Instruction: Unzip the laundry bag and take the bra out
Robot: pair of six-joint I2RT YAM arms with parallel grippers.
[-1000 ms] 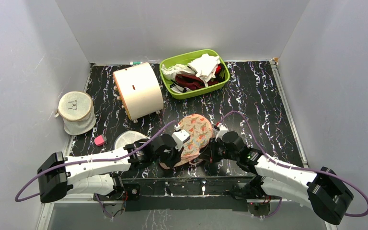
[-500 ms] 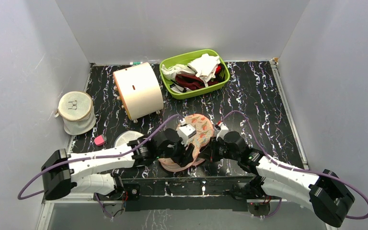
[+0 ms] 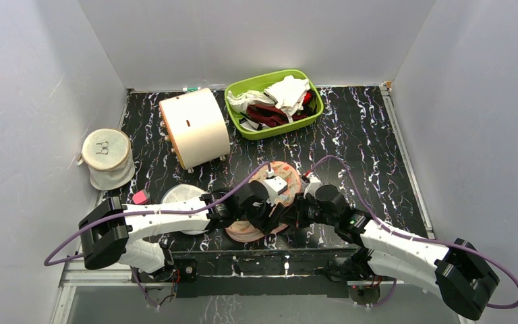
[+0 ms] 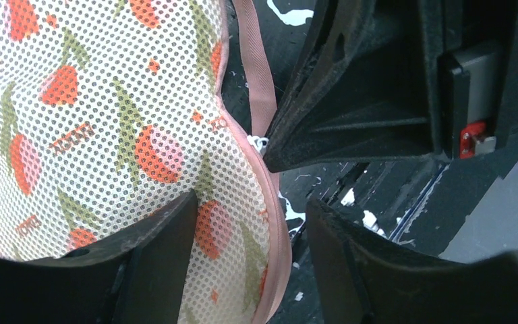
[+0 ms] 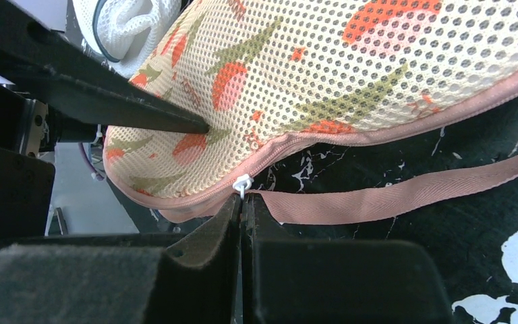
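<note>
Laundry bag lies near-centre on the desk, long axis near-left to far-right. The zip looks closed, and we see no bra; we judge it is inside. The zip pull sits at the bag's right edge, pinched in the closed right gripper. The left gripper, half open and empty, straddles that edge just beside it.

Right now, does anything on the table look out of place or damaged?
Nothing damaged or spilled. The laundry bag is zipped shut, the right gripper pinching its zip pull; a pink strap trails loose on the table. Clothes sit jumbled in the green tub.
</note>
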